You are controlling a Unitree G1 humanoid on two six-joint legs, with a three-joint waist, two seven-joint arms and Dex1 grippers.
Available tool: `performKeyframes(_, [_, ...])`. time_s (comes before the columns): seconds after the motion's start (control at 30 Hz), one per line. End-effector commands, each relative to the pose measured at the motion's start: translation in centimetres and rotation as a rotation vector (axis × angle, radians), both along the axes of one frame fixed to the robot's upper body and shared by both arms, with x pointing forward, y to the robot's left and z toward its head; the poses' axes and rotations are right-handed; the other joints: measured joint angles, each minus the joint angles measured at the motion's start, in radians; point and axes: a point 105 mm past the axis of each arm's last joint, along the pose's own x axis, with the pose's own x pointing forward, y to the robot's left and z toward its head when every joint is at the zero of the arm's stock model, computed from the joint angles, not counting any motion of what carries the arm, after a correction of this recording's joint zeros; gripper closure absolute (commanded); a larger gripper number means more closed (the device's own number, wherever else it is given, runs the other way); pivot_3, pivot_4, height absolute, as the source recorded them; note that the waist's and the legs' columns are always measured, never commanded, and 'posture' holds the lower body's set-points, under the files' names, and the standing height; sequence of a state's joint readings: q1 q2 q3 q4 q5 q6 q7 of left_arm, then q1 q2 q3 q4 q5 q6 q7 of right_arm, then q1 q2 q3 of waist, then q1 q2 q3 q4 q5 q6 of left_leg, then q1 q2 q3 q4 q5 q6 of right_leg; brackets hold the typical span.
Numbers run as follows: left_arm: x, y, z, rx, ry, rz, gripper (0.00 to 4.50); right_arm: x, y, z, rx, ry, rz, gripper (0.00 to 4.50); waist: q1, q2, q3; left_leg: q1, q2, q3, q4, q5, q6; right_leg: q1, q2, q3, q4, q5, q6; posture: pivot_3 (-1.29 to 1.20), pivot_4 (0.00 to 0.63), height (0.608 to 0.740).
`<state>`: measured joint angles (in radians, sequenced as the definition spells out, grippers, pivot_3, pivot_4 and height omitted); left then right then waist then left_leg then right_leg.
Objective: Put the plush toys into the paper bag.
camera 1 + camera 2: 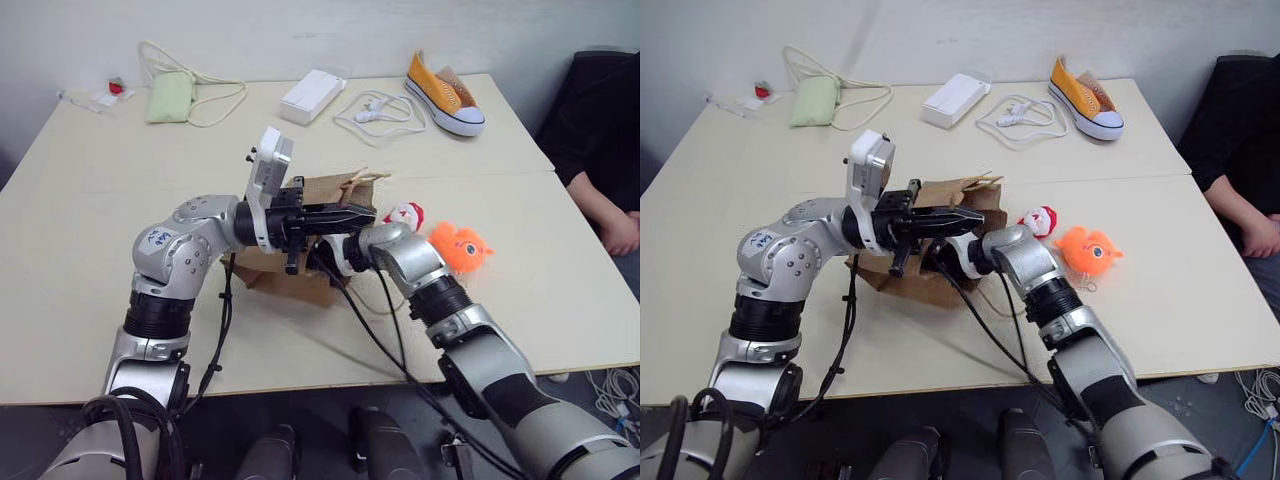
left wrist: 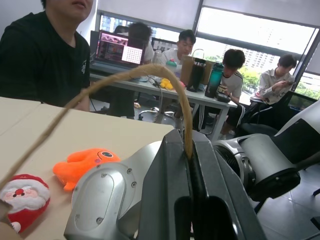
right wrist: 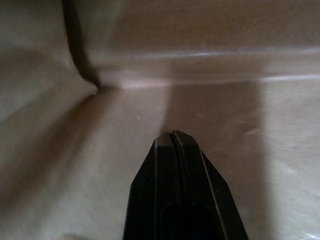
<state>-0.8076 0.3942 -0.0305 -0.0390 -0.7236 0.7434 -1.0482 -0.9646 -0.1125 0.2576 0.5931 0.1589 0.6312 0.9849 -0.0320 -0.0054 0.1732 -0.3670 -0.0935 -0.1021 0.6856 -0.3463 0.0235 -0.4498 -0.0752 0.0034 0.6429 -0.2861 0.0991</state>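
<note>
The brown paper bag [image 1: 940, 250] lies on its side in the middle of the pale desk [image 1: 90, 260], with its open mouth facing right. The left gripper [image 1: 360, 213] reaches across from the left, and its fingers [image 2: 170, 200] are pressed tight together on one twisted paper handle [image 2: 120, 80] of the bag, holding it up. The right gripper [image 3: 175, 137] comes in from the right and goes into the mouth of the bag; its black fingers are pressed together with nothing between them, and brown paper is all around them. The two plush toys are still out on the desk, just to the right of the bag. The little red and white Santa toy [image 1: 405, 214] lies right beside the right arm, and the round orange toy [image 1: 461, 247] lies a bit further right, close to Santa. At the far side of the desk are a pale green pouch [image 1: 170, 97] with a cord, a small white box [image 1: 313, 95], a white cable [image 1: 378, 115] and an orange and white sneaker [image 1: 445, 95]. A person in black sits at the right edge of the desk, with a hand [image 1: 620, 232] resting there. No words or labels can be read on any of these things.
</note>
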Motion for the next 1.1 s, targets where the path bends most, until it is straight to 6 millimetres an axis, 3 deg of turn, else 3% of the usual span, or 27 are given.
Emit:
performKeyframes(0.03, [-0.1, 0.4, 0.8, -0.019, -0.051, 0.020, 4.50, 1.0, -0.4, -1.3, 0.048, 0.105, -0.156, 4.49, 0.002, 0.000, 0.000, 0.000, 0.000, 0.000, 0.000, 0.000, 0.000, 0.000, 0.000, 0.000, 0.000, 0.000, 0.000, 0.00, 0.150, 0.740])
performKeyframes(0.2, [1.3, 1.8, 1.8, -0.058, -0.043, 0.110, 4.50, 1.3, -1.7, -4.2, -0.137, 0.029, -0.211, 4.49, 0.001, 0.000, 0.000, 0.001, -0.001, 0.000, 0.001, 0.000, 0.000, 0.001, 0.000, 0.000, 0.000, 0.000, 0.000, 0.00, 0.150, 0.740])
performKeyframes(0.37, [3.2, 3.4, 3.7, -0.145, -0.020, 0.219, 4.50, 0.7, -2.6, -5.0, -0.232, -0.052, -0.170, 4.49, 0.006, 0.003, -0.002, 0.001, -0.002, -0.001, 0.002, 0.000, 0.000, 0.002, -0.001, 0.000, 0.001, 0.000, 0.000, 0.00, 0.150, 0.740])
performKeyframes(0.5, [3.1, 3.3, 3.0, -0.126, -0.010, 0.228, 4.50, 0.7, -2.9, -3.5, -0.188, -0.119, -0.182, 4.49, 0.006, 0.004, -0.004, 0.001, -0.002, -0.001, 0.001, 0.000, 0.000, 0.002, -0.002, -0.001, 0.000, 0.000, 0.000, 0.00, 0.150, 0.740])
performKeyframes(0.67, [2.6, 2.8, 0.8, -0.057, -0.003, 0.218, 4.50, -0.6, -3.8, 1.0, -0.013, -0.243, -0.178, 4.49, 0.005, 0.004, -0.003, 0.000, -0.002, -0.002, 0.001, 0.000, 0.000, 0.002, -0.002, -0.001, -0.001, 0.000, 0.000, 0.00, 0.150, 0.740])
performKeyframes(0.93, [2.4, 3.8, -0.3, -0.014, 0.000, 0.228, 4.50, -6.5, -10.8, 6.1, 0.088, -0.343, -0.306, 4.49, 0.008, 0.004, -0.003, -0.003, -0.001, -0.001, -0.002, 0.000, 0.000, -0.002, -0.001, 0.000, -0.001, 0.000, 0.000, 0.00, 0.150, 0.740])
performKeyframes(1.1, [2.8, 4.7, -0.3, -0.004, 0.008, 0.252, 4.50, -10.1, -19.2, 6.7, -0.026, -0.373, -0.591, 4.49, 0.031, 0.003, -0.003, -0.003, -0.001, -0.001, -0.002, 0.000, 0.000, -0.001, -0.001, 0.000, -0.004, 0.000, 0.000, 0.00, 0.150, 0.740])
